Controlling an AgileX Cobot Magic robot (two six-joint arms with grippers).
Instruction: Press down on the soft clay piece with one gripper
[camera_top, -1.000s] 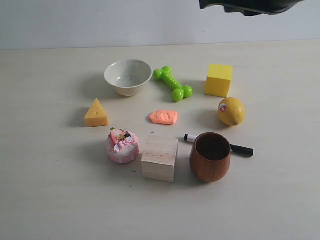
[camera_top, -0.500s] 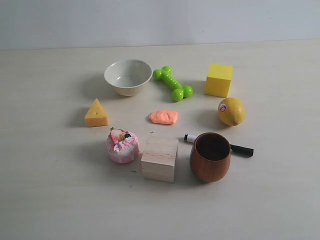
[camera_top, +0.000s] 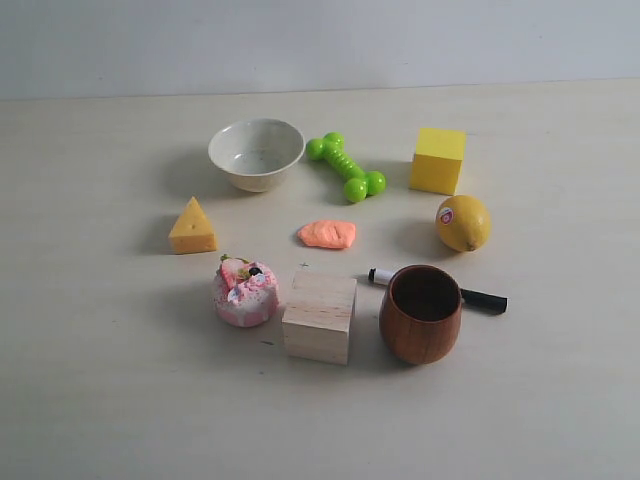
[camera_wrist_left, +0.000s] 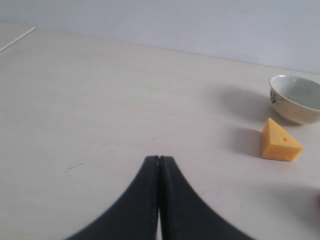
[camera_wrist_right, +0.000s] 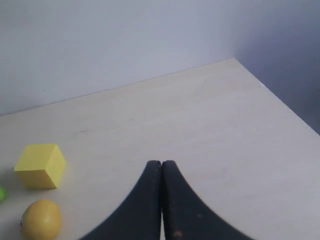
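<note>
The soft clay piece (camera_top: 327, 234) lies flat on the table in the middle of the exterior view, a small salmon-orange lump between the green bone and the wooden block. Neither gripper appears in the exterior view. In the left wrist view my left gripper (camera_wrist_left: 159, 158) is shut with nothing between its fingers, above bare table some way from the cheese wedge (camera_wrist_left: 280, 141). In the right wrist view my right gripper (camera_wrist_right: 161, 162) is shut and empty too, over the table beyond the yellow cube (camera_wrist_right: 41, 165) and lemon (camera_wrist_right: 41, 219). The clay shows in neither wrist view.
Around the clay stand a white bowl (camera_top: 256, 153), green bone toy (camera_top: 347, 168), yellow cube (camera_top: 438, 160), lemon (camera_top: 463, 222), cheese wedge (camera_top: 192, 227), pink cake toy (camera_top: 244, 290), wooden block (camera_top: 320, 317), brown cup (camera_top: 421, 313) and a black marker (camera_top: 484, 299).
A dark arm part at the top right edge of the exterior view one second ago has left the view. The objects on the table have not moved.
</note>
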